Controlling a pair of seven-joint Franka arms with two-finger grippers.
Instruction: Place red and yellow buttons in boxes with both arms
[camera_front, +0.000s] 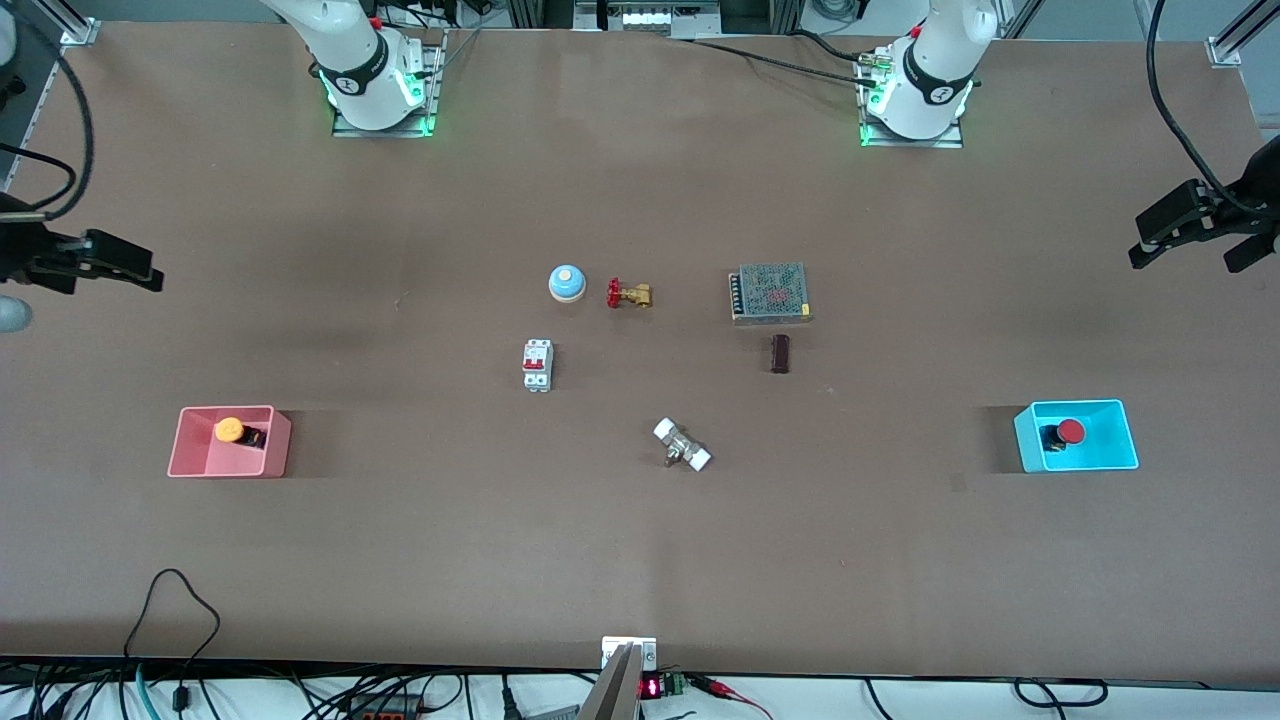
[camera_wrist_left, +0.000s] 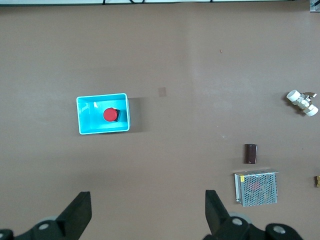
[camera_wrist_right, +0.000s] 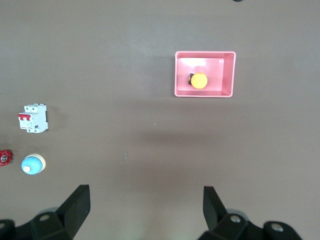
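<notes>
The yellow button (camera_front: 229, 430) lies in the pink box (camera_front: 190, 465) toward the right arm's end of the table. It also shows in the right wrist view (camera_wrist_right: 199, 80), inside the pink box (camera_wrist_right: 227, 75). The red button (camera_front: 1071, 432) lies in the cyan box (camera_front: 1120, 455) toward the left arm's end. It also shows in the left wrist view (camera_wrist_left: 110, 114), inside the cyan box (camera_wrist_left: 87, 127). My left gripper (camera_front: 1185, 250) (camera_wrist_left: 148, 195) is open and empty, high over the table's end. My right gripper (camera_front: 140, 270) (camera_wrist_right: 145, 189) is open and empty, high over its own end.
In the table's middle lie a blue-and-white bell (camera_front: 566, 283), a red-handled brass valve (camera_front: 628, 294), a white circuit breaker (camera_front: 537, 365), a mesh-covered power supply (camera_front: 769, 293), a small dark block (camera_front: 780, 353) and a white-ended fitting (camera_front: 682, 445).
</notes>
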